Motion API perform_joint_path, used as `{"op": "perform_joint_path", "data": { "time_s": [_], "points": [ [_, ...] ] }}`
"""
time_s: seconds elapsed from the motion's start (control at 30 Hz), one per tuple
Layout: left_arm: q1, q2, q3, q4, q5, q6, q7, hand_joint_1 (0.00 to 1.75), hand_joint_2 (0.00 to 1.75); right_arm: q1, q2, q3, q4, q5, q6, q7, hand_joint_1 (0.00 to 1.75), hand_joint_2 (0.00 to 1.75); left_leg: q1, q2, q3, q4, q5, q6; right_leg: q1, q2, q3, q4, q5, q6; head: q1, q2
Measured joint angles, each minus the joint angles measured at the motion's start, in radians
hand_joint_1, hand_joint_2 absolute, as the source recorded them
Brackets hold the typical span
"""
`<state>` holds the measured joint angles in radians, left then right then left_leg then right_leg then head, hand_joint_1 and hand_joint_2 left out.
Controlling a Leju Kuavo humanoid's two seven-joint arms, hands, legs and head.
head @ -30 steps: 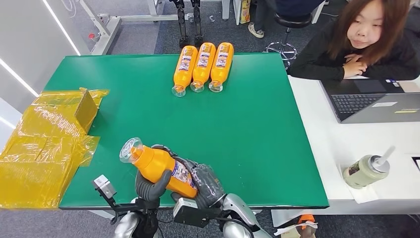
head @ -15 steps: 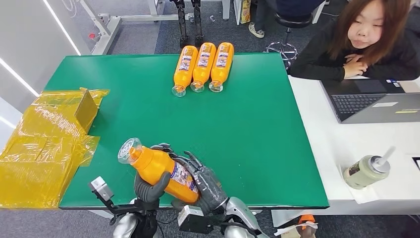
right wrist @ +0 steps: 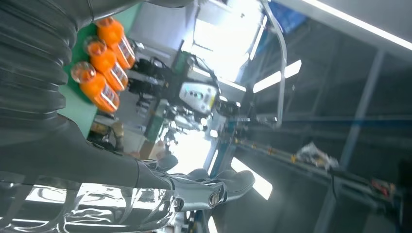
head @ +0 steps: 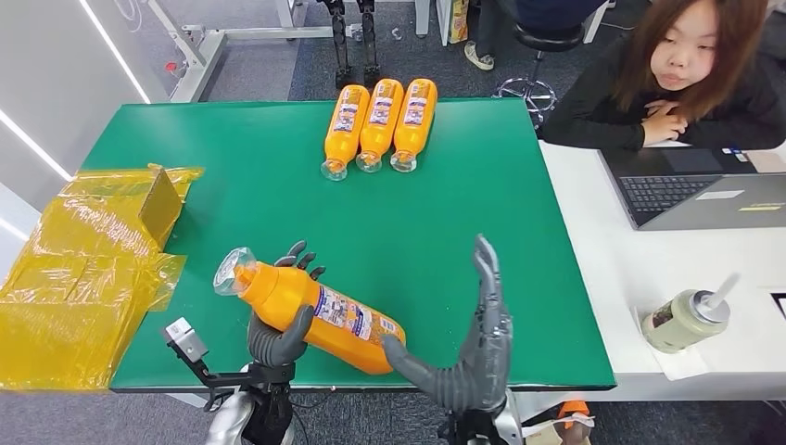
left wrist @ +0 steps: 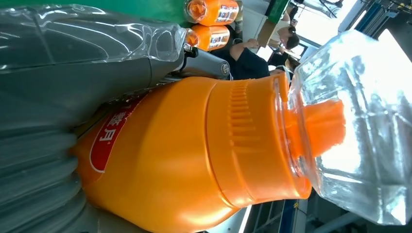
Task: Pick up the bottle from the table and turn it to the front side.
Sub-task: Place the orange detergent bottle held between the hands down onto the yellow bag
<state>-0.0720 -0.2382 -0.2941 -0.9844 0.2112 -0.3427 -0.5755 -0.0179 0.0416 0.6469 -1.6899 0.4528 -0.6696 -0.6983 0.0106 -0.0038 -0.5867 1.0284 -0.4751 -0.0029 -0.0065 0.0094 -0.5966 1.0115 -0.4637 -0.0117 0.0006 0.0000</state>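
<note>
An orange bottle (head: pixel 310 313) with a clear cap and a blue-and-white label is held above the near edge of the green table (head: pixel 445 232). My left hand (head: pixel 278 336) grips it from below, around its upper half, fingers curled behind it. In the left wrist view the bottle (left wrist: pixel 204 155) shows its ribbed shoulder and clear cap close up. My right hand (head: pixel 468 357) stands just right of the bottle's base, open, fingers pointing up, thumb reaching toward the base without holding it.
Three more orange bottles (head: pixel 378 125) lie side by side at the table's far edge. Crumpled yellow plastic and a cardboard box (head: pixel 102 269) cover the left end. A person (head: pixel 677 74) sits at a white desk (head: pixel 649 269) with a laptop (head: pixel 704 190) and a cup (head: pixel 686 320).
My right hand has let go of the bottle and swung out to the right, opening with fingers upright. The bottle now lies flatter in my left hand, label up.
</note>
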Motion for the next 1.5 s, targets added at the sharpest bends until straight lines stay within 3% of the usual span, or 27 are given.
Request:
{"op": "perform_joint_path", "data": {
  "time_s": [0.1, 0.2, 0.23, 0.37, 0.5, 0.53, 0.63, 0.73, 0.87, 1.03, 1.27, 1.4, 1.5],
  "points": [
    [-0.002, 0.0, -0.003, 0.0, -0.018, 0.026, -0.013, 0.42, 1.75, 0.036, 0.019, -0.036, -0.08, 0.003, 0.0, 0.0, 0.0, 1.75, 0.0, 0.0, 0.0, 0.0, 0.0, 0.0, 0.0, 0.0, 0.0, 0.0, 0.0, 0.0, 0.0, 0.0],
    [-0.007, 0.001, -0.01, 0.0, -0.09, 0.101, -0.046, 0.44, 1.75, 0.061, 0.04, -0.061, -0.126, 0.013, 0.0, 0.0, 0.0, 1.75, 0.0, 0.0, 0.0, 0.0, 0.0, 0.0, 0.0, 0.0, 0.0, 0.0, 0.0, 0.0, 0.0, 0.0],
    [-0.01, 0.002, -0.013, -0.002, -0.14, 0.151, -0.061, 0.48, 1.75, 0.067, 0.046, -0.068, -0.135, 0.016, 0.0, 0.0, 0.0, 1.75, 0.0, 0.0, 0.0, 0.0, 0.0, 0.0, 0.0, 0.0, 0.0, 0.0, 0.0, 0.0, 0.0, 0.0],
    [-0.027, 0.02, -0.032, -0.031, -0.393, 0.411, -0.105, 0.9, 1.75, 0.083, 0.064, -0.089, -0.151, 0.019, 0.0, 0.0, 0.0, 1.75, 0.0, 0.0, 0.0, 0.0, 0.0, 0.0, 0.0, 0.0, 0.0, 0.001, 0.0, 0.0, 0.0, 0.0],
    [-0.046, 0.058, -0.049, -0.082, -0.673, 0.662, -0.062, 0.93, 1.75, 0.087, 0.072, -0.101, -0.153, 0.013, 0.0, 0.001, 0.0, 1.75, 0.0, 0.0, 0.0, 0.0, 0.0, 0.0, 0.0, 0.0, 0.0, 0.001, 0.0, 0.0, 0.0, 0.0],
    [-0.05, 0.067, -0.051, -0.093, -0.707, 0.691, -0.054, 1.04, 1.75, 0.088, 0.073, -0.102, -0.152, 0.012, 0.0, 0.001, 0.0, 1.75, 0.0, 0.0, 0.0, 0.0, 0.0, 0.0, 0.0, 0.0, 0.0, 0.001, 0.0, 0.0, 0.0, 0.0],
    [-0.056, 0.086, -0.054, -0.117, -0.744, 0.716, -0.041, 1.51, 1.75, 0.089, 0.075, -0.105, -0.152, 0.011, 0.0, 0.001, 0.0, 1.75, 0.0, 0.0, 0.0, 0.0, 0.0, 0.0, 0.0, 0.0, 0.0, 0.001, 0.0, 0.0, 0.0, 0.0],
    [-0.057, 0.11, -0.056, -0.135, -0.864, 0.772, 0.012, 1.7, 1.75, 0.089, 0.076, -0.106, -0.147, 0.003, 0.0, 0.001, 0.0, 1.75, 0.0, 0.0, 0.0, 0.0, 0.0, 0.0, 0.0, 0.0, 0.0, 0.001, 0.0, 0.0, 0.0, 0.0],
    [-0.064, 0.17, -0.056, -0.16, -1.145, 0.868, 0.126, 1.75, 1.75, 0.087, 0.076, -0.108, -0.13, -0.015, 0.0, 0.001, 0.0, 1.75, 0.0, 0.0, 0.0, 0.0, 0.0, 0.0, 0.0, 0.0, 0.0, 0.001, 0.0, 0.0, 0.0, 0.0],
    [-0.073, 0.247, -0.056, -0.175, -1.45, 0.89, 0.268, 1.75, 1.75, 0.094, 0.076, -0.118, -0.119, -0.039, 0.0, 0.001, 0.0, 1.75, 0.0, 0.001, 0.001, 0.0, 0.0, 0.0, 0.0, 0.0, 0.0, 0.001, 0.0, 0.0, 0.0, 0.0],
    [-0.095, 0.305, -0.056, -0.095, -1.676, 0.932, 0.404, 1.75, 1.75, 0.118, 0.076, -0.136, -0.124, -0.068, 0.0, 0.001, 0.0, 1.75, 0.0, 0.001, 0.001, 0.0, 0.0, 0.0, 0.0, 0.001, 0.0, 0.001, 0.0, 0.0, 0.0, 0.0],
    [-0.1, 0.322, -0.056, -0.056, -1.728, 0.939, 0.448, 1.75, 1.75, 0.126, 0.076, -0.14, -0.128, -0.073, 0.0, 0.001, 0.0, 1.75, 0.0, 0.001, 0.0, 0.0, 0.0, 0.0, 0.0, 0.001, 0.0, 0.001, 0.0, 0.0, 0.0, 0.0],
    [-0.117, 0.344, -0.069, -0.019, -1.769, 0.94, 0.527, 1.75, 1.75, 0.129, 0.076, -0.142, -0.132, -0.075, 0.0, 0.001, 0.0, 1.75, 0.0, 0.001, 0.001, 0.0, 0.0, 0.0, 0.0, 0.001, 0.0, 0.001, 0.0, 0.0, 0.0, 0.0]
  ]
}}
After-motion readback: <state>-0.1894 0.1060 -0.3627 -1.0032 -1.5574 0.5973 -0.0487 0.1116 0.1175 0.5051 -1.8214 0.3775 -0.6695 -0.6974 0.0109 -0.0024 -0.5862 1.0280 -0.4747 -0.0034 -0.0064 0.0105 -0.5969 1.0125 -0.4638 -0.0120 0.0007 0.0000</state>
